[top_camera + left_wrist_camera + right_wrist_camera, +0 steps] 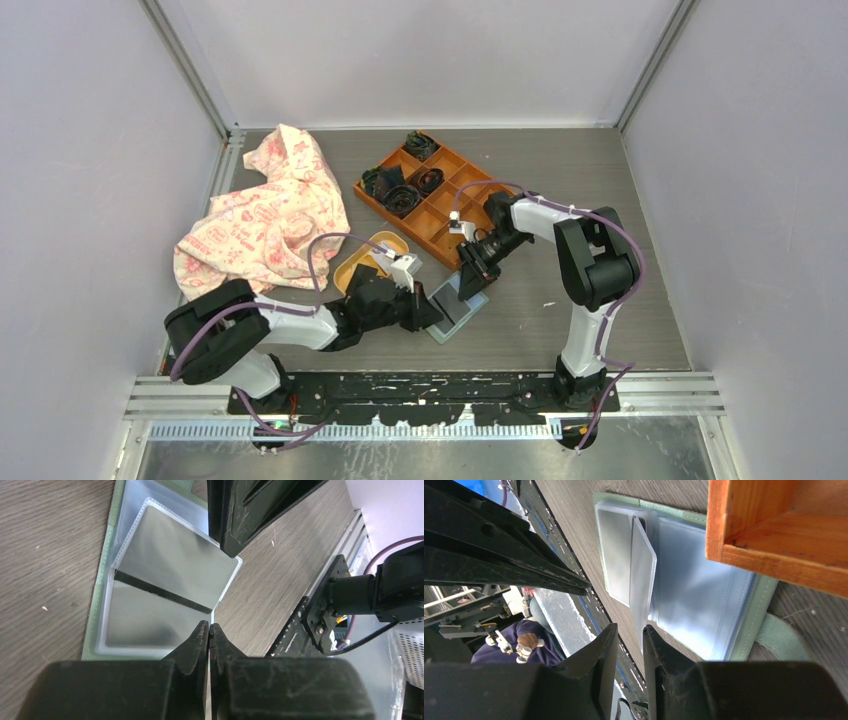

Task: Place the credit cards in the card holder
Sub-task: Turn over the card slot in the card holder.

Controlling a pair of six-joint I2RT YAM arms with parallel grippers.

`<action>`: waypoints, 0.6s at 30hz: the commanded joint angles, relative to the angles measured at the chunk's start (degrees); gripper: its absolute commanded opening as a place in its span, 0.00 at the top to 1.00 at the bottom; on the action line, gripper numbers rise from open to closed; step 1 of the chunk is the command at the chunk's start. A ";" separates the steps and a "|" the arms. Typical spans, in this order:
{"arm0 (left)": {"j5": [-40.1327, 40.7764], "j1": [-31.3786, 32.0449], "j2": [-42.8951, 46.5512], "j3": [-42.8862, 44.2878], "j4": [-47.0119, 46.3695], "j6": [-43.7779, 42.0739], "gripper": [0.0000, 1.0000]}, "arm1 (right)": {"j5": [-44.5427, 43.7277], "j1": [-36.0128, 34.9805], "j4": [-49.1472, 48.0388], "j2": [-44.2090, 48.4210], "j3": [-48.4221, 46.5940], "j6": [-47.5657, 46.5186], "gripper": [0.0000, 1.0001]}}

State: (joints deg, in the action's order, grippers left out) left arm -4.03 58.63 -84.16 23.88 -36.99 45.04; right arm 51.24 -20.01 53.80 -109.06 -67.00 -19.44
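The card holder (455, 315) lies open on the table, sage green (102, 580) with clear sleeves (704, 595). A pale grey credit card (170, 550) with a dark stripe sits in a clear sleeve leaf that stands raised (643, 570). My left gripper (437, 312) is shut, its tips (210, 627) at the near edge of the sleeves; whether they pinch the plastic I cannot tell. My right gripper (470, 285) is open by a narrow gap (630, 630). One of its fingers (250, 515) rests against the raised leaf's corner.
The orange compartment tray (430, 195) stands right behind the holder, its corner over the holder's edge (774, 525). A yellow dish (385, 245) lies by the left arm. A patterned cloth (265, 215) is heaped at the back left. The holder's closing tab (781, 640) sticks out sideways.
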 commanded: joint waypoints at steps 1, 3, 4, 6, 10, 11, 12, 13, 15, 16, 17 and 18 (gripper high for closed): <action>0.81 0.25 -3.29 3.39 -3.30 -0.52 0.99 | 2.75 0.14 -0.41 0.25 -1.53 0.72 0.69; 1.89 0.25 -4.57 4.23 -1.70 -0.48 1.00 | 3.25 0.13 -0.41 0.17 -1.51 0.74 0.69; 2.54 0.26 -4.74 4.49 -0.56 -0.37 1.00 | 3.51 0.17 -0.42 0.19 -1.47 0.76 0.69; 3.55 0.23 -4.64 4.68 1.53 -0.13 1.00 | 3.81 0.18 -0.38 0.18 -1.44 0.77 0.69; 6.34 0.18 -3.75 5.11 5.06 -0.43 1.00 | 4.03 0.10 -0.57 -0.07 -1.46 0.95 0.69; 6.47 0.17 -3.79 5.40 5.55 -0.62 1.00 | 4.15 0.11 -0.60 -0.18 -1.46 0.90 0.68; 6.30 0.24 -4.07 5.83 5.76 -0.79 1.00 | 4.21 0.07 -0.62 -0.19 -1.46 1.04 0.68; 6.20 0.22 -4.50 6.26 5.85 -0.90 1.00 | 4.36 0.11 -0.62 -0.14 -1.46 1.02 0.68; 5.79 0.20 -5.85 7.33 5.90 -1.00 1.00 | 4.64 0.06 -0.60 -0.18 -1.46 1.05 0.67; 5.56 0.18 -6.26 7.93 5.88 -1.07 1.00 | 4.70 0.13 -0.62 -0.17 -1.39 1.07 0.67; 5.34 0.25 -7.00 8.49 6.00 -1.15 1.00 | 4.74 0.11 -0.63 -0.19 -1.38 1.01 0.67; 5.26 0.22 -7.46 8.97 6.05 -1.25 1.00 | 4.67 0.07 -0.65 -0.24 -1.38 1.06 0.66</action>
State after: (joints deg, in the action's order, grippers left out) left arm 0.36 58.65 -89.95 29.54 -30.22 44.77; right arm 53.67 -20.01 53.76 -109.36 -66.98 -19.05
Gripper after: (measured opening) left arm 0.007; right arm 0.332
